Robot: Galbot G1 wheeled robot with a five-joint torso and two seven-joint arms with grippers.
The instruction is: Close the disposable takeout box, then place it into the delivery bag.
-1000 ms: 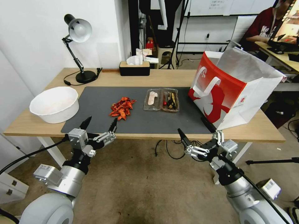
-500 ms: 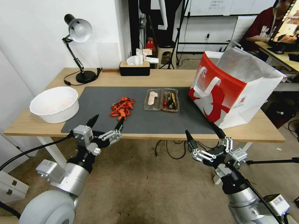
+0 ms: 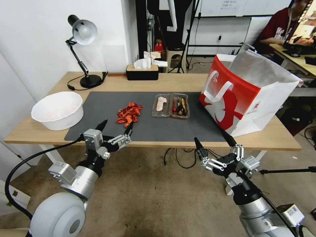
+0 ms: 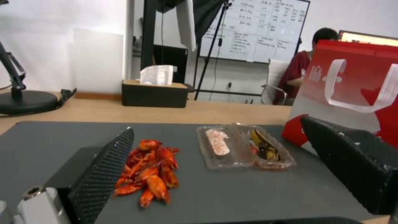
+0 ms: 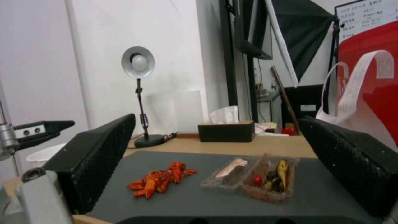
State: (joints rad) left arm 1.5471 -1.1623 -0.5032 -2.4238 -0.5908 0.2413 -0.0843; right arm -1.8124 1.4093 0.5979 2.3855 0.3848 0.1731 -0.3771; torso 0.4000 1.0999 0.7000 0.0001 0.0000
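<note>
Right now the disposable takeout box (image 3: 170,105) lies open and flat on the dark mat (image 3: 98,108), its two clear halves side by side: one holds a pale piece of food, the other a small red bit and dark yellow-brown pieces. Taking the box as the landmark, the delivery bag (image 3: 243,95) stands just beside it on the robot's right, mouth open, silvery lining showing, white handle (image 3: 219,89) hanging on the red front. On the box's other side, near it, is a heap of red crayfish (image 3: 129,114); well beyond that sits the large white bowl (image 3: 57,110). Behind the box are the black tissue box (image 3: 142,72) and, farther left, the desk lamp (image 3: 82,49).

Judging by its look, the box is thin clear plastic: light, springy, easily crushed and probably slick. The outer rim of one half seems the best hold for folding it over the hinge; a hard squeeze would likely buckle it.

Both tools hang off the near edge of the tabletop (image 3: 158,82), well short of the box. The left tool (image 3: 114,127) has its fingers spread apart and empty; the right tool (image 3: 214,144) is likewise spread wide, gripping nothing.

White characters are printed on the bag's red front, one of them readable as 麻; the distant whiteboard writing is illegible.
</note>
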